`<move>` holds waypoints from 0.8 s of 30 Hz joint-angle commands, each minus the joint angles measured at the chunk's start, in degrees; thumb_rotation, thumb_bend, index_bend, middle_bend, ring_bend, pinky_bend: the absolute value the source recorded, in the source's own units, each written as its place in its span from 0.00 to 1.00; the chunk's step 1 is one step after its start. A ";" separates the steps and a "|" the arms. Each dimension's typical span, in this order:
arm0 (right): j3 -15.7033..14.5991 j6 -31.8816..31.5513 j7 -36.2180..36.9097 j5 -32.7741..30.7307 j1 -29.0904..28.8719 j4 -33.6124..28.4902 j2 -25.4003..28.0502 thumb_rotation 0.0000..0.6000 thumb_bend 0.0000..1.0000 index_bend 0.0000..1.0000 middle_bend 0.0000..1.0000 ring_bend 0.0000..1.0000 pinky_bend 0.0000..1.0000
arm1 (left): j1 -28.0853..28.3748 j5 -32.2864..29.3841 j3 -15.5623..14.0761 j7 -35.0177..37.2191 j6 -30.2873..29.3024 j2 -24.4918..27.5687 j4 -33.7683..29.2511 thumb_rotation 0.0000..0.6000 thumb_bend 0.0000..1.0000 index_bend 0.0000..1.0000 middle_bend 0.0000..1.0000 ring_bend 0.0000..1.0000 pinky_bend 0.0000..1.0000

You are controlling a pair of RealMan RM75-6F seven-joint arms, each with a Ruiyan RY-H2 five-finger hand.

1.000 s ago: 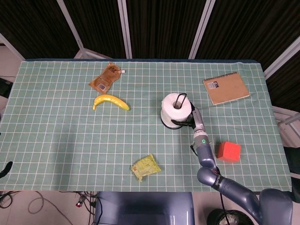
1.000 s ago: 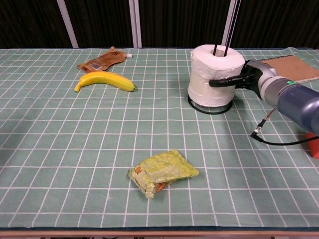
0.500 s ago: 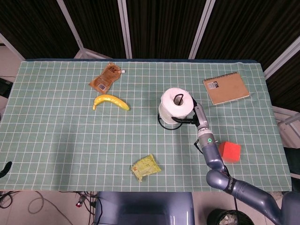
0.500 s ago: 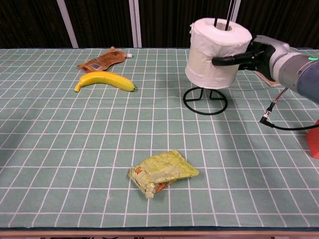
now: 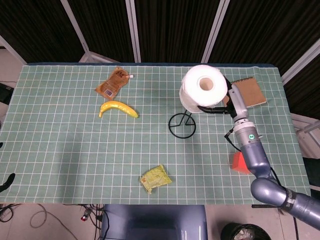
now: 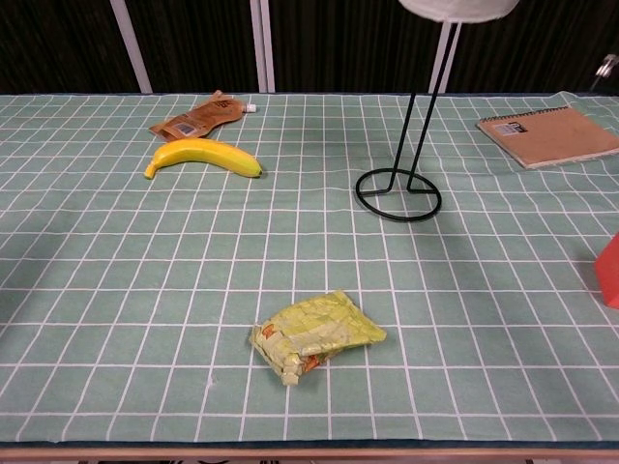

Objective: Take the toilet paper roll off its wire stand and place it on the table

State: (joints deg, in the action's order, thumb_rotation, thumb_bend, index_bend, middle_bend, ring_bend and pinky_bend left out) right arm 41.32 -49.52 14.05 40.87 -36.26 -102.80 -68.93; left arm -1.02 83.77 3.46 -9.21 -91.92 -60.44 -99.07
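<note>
The white toilet paper roll (image 5: 202, 92) is lifted high above the table, and my right hand (image 5: 227, 104) grips its right side with fingers around its sides. In the chest view only the roll's underside (image 6: 459, 8) shows at the top edge, right over the upright wires. The black wire stand (image 5: 181, 125) stays on the green cloth, its ring base (image 6: 397, 193) flat and its two thin uprights bare. I cannot tell whether the roll is clear of the wire tips. My left hand's fingertips are visible at the left edge of the head view.
A brown notebook (image 5: 250, 90) lies behind my right forearm at the back right. A red block (image 5: 239, 162) sits near the right front. A banana (image 5: 118, 108) and a brown pouch (image 5: 113, 82) lie at the back left, a crumpled green packet (image 5: 155, 178) near the front.
My right hand has raised the roll up along the wires, from low on the stand to above its top and slightly right. The stand stayed put.
</note>
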 commanded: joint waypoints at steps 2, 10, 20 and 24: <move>5.07 0.36 -3.36 -8.88 0.78 -5.88 10.23 1.00 0.00 0.27 0.29 0.39 0.29 | 0.04 0.18 -0.05 -0.13 0.01 -0.06 -0.03 1.00 0.23 0.10 0.00 0.00 0.00; 7.12 3.54 -1.25 -14.14 4.95 -6.36 20.57 1.00 0.00 0.27 0.29 0.39 0.29 | 0.01 0.26 -0.04 -0.46 -0.13 -0.21 -0.09 1.00 0.23 0.10 0.00 0.00 0.00; 1.27 9.26 5.53 -5.24 13.02 -3.72 21.39 1.00 0.00 0.30 0.29 0.39 0.29 | 0.04 0.15 -0.10 -1.27 0.01 -0.46 -0.21 1.00 0.23 0.10 0.00 0.00 0.00; -1.41 9.99 10.50 3.37 18.37 -4.64 19.74 1.00 0.00 0.30 0.29 0.39 0.29 | 0.05 -0.11 -0.03 -1.53 0.09 -0.52 -0.21 1.00 0.23 0.10 0.00 0.00 0.00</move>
State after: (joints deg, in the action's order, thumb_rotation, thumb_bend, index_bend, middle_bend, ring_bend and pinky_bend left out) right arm 42.29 -40.46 20.44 38.19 -22.11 -106.90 -47.80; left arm -0.97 83.69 3.41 -10.70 -91.84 -60.95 -99.29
